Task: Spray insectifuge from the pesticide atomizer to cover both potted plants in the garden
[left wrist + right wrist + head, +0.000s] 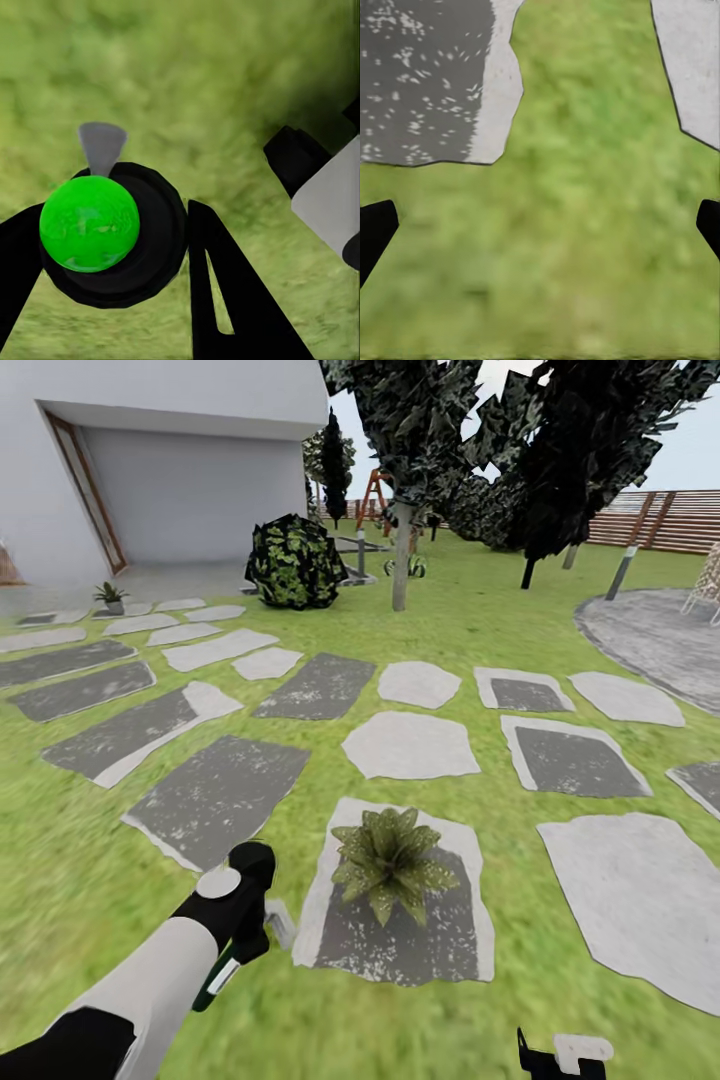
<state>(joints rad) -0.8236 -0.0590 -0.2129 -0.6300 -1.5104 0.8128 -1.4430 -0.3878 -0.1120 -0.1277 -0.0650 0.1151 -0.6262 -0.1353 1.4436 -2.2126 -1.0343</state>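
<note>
Where the left arm reaches down over the lawn (pixel 90 860) in the head view, its gripper (pixel 240 945) is pinched on the atomizer (pixel 262 930) (dark body w/ green, whitish nozzle poking out toward the stone beside it). From the left wrist cam the black fingers (pixel 225 292) sit either side of the atomizer (pixel 112 232), touching it, its round green part (pixel 88 223) facing the lens and a grey nozzle tip (pixel 101 146) sticking past it over blurred grass.

Just beside that gripper, on the nozzle side, a potted plant (pixel 390 860) stands upright on a dark stepping stone (pixel 400 940) w/ a pale rim; broad pointed green leaves, pale specks on some (too fine to tell if that's spray). A second small potted plant (pixel 110 596) sits well apart, far ahead of the gripper, near the white building (pixel 150 460).

The right gripper (pixel 565 1055) shows at the bottom edge of the head view. In the right wrist cam its black fingertips (pixel 375 232) sit at opposite edges, spread wide, w/ grass between them and two stones (pixel 427 82) beyond.

Further off: round dark bush (pixel 295 560), trees (pixel 410 450), slat fence (pixel 660 520).
</note>
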